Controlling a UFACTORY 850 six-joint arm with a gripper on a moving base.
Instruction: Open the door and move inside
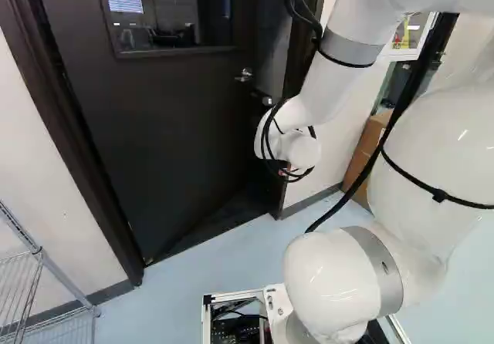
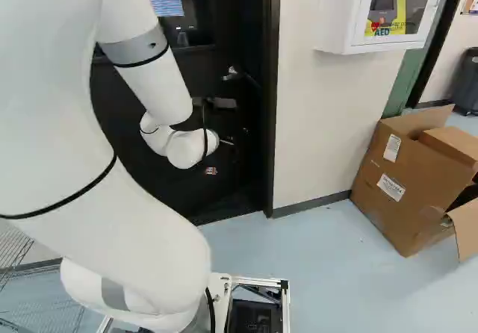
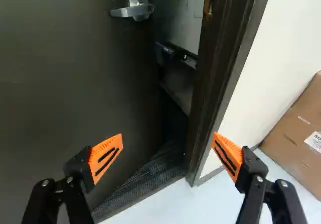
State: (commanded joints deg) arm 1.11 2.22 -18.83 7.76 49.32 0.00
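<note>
Gripper: the gripper (image 2: 211, 170) stands wide open, with nothing held between its orange pads (image 3: 106, 156).
Door: the door (image 1: 177, 128) is ajar, ahead of the gripper and reaching to its left; one finger stands in front of it, touching nothing that can be made out.
Handle: the metal lever handle (image 3: 131, 11) is on the door near its free edge, ahead of the gripper and higher, apart from both fingers.
Gap: ahead of the space between the fingers, dark, between door edge and frame (image 3: 213, 78); a ribbed dark strip (image 3: 145, 184) lies at its foot.
Latch plate: the plate (image 3: 210, 0) is on the frame, ahead and above.
Window: the window (image 1: 170, 12) is in the door, above the gripper.
Wall: the pale wall (image 2: 314, 124) is right of the gripper, beyond the frame.
Box: the open cardboard box (image 2: 403, 191) is on the floor (image 2: 321, 273), well to the right.
Cabinet: the white cabinet (image 2: 343, 19) is on the wall, right and higher.
Rack: the wire rack (image 1: 65, 278) is well to the left.
</note>
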